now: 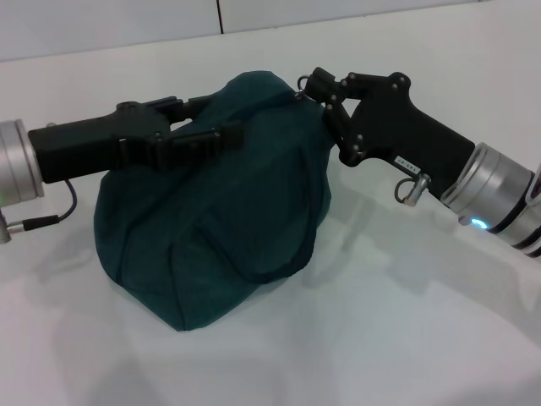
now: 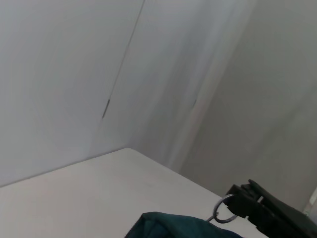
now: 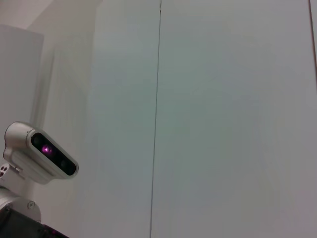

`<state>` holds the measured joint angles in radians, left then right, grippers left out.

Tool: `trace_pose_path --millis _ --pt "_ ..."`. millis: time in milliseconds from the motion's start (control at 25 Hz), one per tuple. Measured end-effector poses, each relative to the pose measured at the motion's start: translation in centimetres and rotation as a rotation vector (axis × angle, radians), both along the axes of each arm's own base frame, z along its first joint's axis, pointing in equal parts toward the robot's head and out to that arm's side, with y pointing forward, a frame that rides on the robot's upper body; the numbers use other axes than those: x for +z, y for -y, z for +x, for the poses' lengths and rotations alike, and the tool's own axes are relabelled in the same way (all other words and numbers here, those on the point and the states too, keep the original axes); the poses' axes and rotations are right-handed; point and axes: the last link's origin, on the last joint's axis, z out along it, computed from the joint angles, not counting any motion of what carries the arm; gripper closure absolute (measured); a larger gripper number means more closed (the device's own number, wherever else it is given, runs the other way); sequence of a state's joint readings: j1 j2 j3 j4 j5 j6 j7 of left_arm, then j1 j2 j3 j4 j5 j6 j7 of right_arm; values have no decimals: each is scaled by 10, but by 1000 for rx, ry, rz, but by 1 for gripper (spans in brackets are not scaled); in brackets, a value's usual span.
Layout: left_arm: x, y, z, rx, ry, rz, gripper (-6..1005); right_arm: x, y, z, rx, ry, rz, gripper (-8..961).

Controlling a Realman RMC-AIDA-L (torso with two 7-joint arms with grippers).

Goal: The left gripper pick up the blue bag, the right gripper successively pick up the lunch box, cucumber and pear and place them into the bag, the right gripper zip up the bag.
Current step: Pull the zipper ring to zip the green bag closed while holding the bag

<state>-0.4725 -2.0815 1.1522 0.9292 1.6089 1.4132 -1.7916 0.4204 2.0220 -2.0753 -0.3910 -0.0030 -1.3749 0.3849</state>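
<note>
Blue bag (image 1: 215, 228) resting on the white table (image 1: 406, 338), bulging and rounded, top drawn together, mouth appearing closed along the upper seam. Lunch box, cucumber and pear not visible in any view.

Left gripper (image 1: 221, 127) reaching in from the left at the bag's upper left, fingers lying against and over the fabric near the top, one above and one below a fold; still wide open, not yet pinched on the cloth of the bag. Black cable (image 1: 51, 216) hanging from the left wrist, beside the bag.

Right gripper (image 1: 311, 88) reaching in from the right at the bag's upper right corner, fingertips pressed together on the metal ring pull (image 1: 303, 95) at the end of the zipper. Same grip confirmed in the left wrist view: right gripper (image 2: 237, 202) with the ring pull (image 2: 224, 212) hanging from its tips, just above the bag's top edge (image 2: 173, 225).

Right wrist view showing only the wall and a grey camera housing (image 3: 39, 156).
</note>
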Motion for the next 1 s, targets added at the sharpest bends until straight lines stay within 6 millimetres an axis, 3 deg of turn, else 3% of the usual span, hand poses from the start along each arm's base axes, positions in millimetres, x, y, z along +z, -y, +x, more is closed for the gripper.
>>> trace_pose_path --millis 240,440,640,1000 --pt "-5 1 -2 -36 -31 7 292 0 1 1 -5 0 -1 936" --pt "-13 4 -7 -67 -30 14 483 -1 3 3 -8 -2 -3 936" --pt "-12 8 -11 -89 18 65 580 -1 5 4 -11 -5 -5 936" --pt "-12 10 -12 -109 44 101 616 -1 7 5 -19 -18 -11 935"
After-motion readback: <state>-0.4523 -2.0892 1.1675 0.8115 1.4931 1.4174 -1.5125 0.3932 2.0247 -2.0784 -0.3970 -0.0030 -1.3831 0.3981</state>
